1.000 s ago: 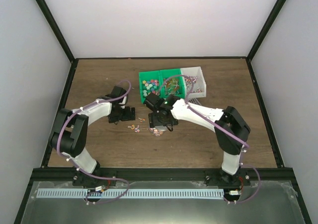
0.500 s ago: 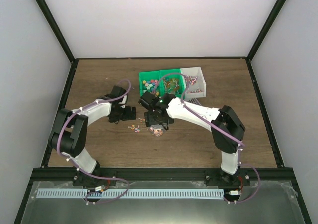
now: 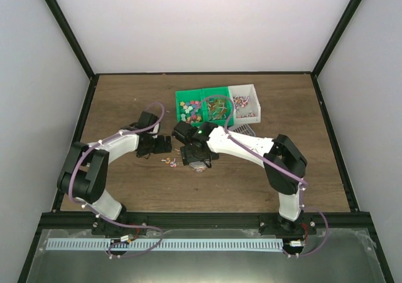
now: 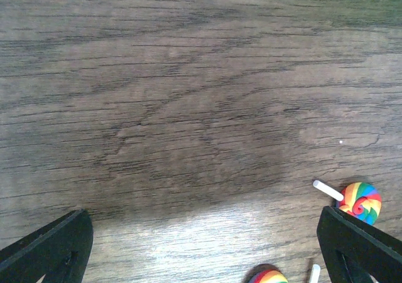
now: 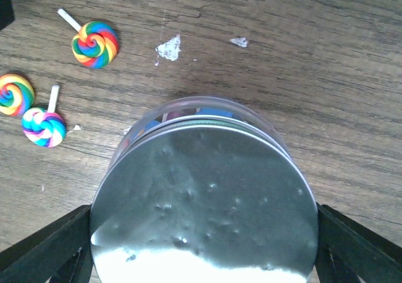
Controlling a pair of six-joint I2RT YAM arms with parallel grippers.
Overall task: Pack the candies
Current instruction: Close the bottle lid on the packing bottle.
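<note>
A clear jar (image 5: 204, 195) with a silver lid stands on the wooden table; it also shows in the top view (image 3: 197, 164). Coloured candies (image 5: 188, 113) show through its wall. My right gripper (image 5: 202, 245) is over it, with one jaw against each side of the lid; it also shows in the top view (image 3: 191, 150). Three rainbow lollipops (image 5: 95, 42) lie left of the jar. My left gripper (image 4: 201, 245) is open and empty low over the table, one lollipop (image 4: 360, 202) by its right finger. In the top view, my left gripper (image 3: 162, 145) is left of the jar.
A green bin (image 3: 188, 95) with loose candies (image 3: 190, 110) stands behind the jar. A white bin (image 3: 251, 90) adjoins it on the right. A grey scoop (image 3: 246, 130) lies in front of the white bin. White crumbs (image 5: 168, 48) lie beyond the jar.
My right gripper has moved left and now covers the jar, which barely shifted. My left gripper has barely moved.
</note>
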